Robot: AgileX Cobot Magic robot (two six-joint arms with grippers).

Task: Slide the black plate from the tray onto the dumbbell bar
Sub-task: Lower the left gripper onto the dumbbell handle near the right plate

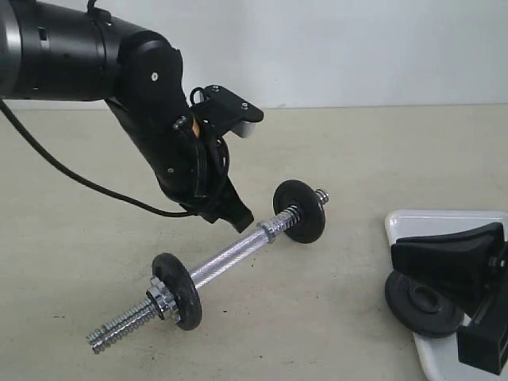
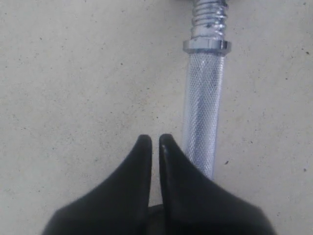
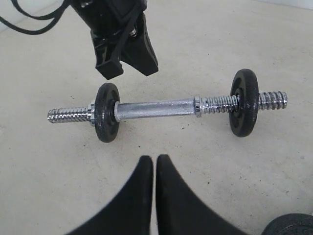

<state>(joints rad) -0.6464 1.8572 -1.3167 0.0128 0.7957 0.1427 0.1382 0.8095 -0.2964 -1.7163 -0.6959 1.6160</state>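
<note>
The black plate (image 1: 422, 305) lies flat at the left end of the white tray (image 1: 444, 225); its edge also shows in the right wrist view (image 3: 291, 226). My right gripper (image 1: 395, 252) hovers well above the table, shut and empty (image 3: 155, 159). The dumbbell bar (image 1: 230, 258) lies slantwise on the table and carries two other black discs (image 1: 179, 290) (image 1: 300, 211). My left gripper (image 1: 238, 220) hangs just behind the bar's knurled middle, shut on nothing (image 2: 155, 139), with the bar (image 2: 203, 112) beside its fingers.
The beige table (image 1: 357, 159) stretches around the bar. The left arm's black cable (image 1: 71, 178) trails over the table at the left. A star nut sits on the bar by the left disc.
</note>
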